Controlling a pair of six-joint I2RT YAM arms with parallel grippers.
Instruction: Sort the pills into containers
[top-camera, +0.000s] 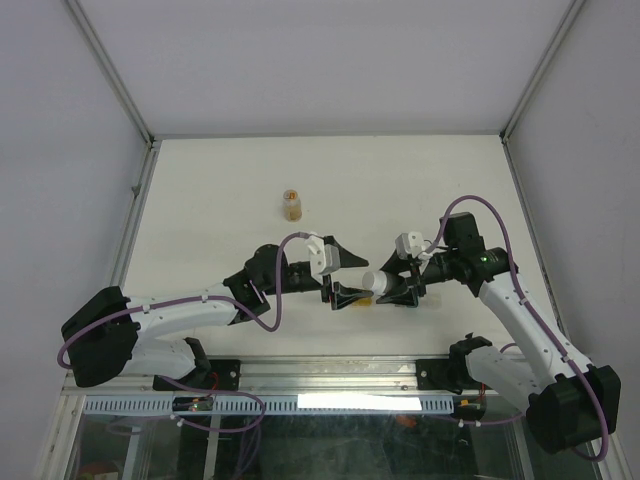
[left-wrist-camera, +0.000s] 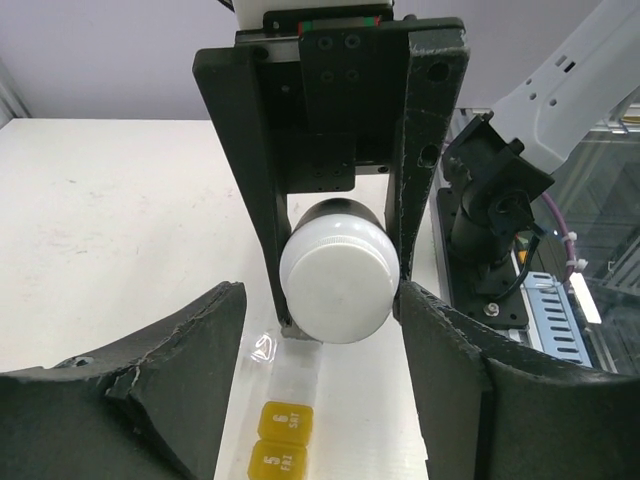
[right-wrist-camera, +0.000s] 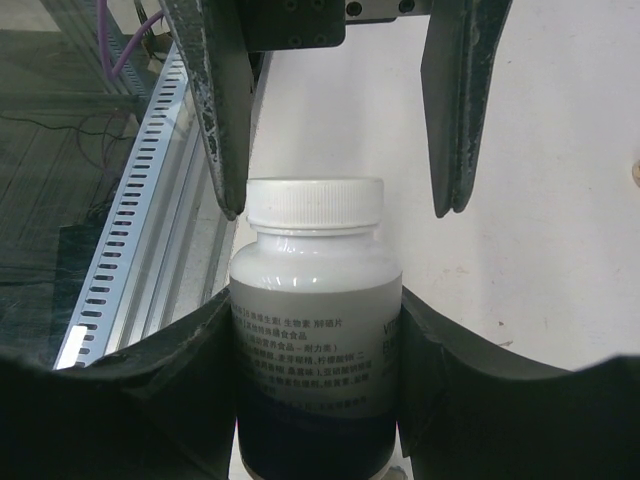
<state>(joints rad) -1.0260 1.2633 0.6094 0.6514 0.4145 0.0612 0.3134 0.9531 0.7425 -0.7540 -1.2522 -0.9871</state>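
Note:
My right gripper (top-camera: 396, 282) (right-wrist-camera: 315, 330) is shut on the body of a white pill bottle (top-camera: 380, 281) (right-wrist-camera: 314, 330), which lies level with its cap (left-wrist-camera: 336, 285) (right-wrist-camera: 315, 203) pointing at the left arm. The left gripper (top-camera: 353, 278) (left-wrist-camera: 322, 300) straddles that cap. One finger sits against the cap's side, and a gap shows at the other finger. Below them on the table lie the containers (left-wrist-camera: 283, 440): two yellow boxes marked SAT and FRI, with a clear one (left-wrist-camera: 291, 368) beyond. The pills are hidden inside the bottle.
A small round amber bottle (top-camera: 291, 204) stands farther back on the white table (top-camera: 220, 200). The slotted metal rail (right-wrist-camera: 125, 230) of the table's near edge runs in front of both grippers.

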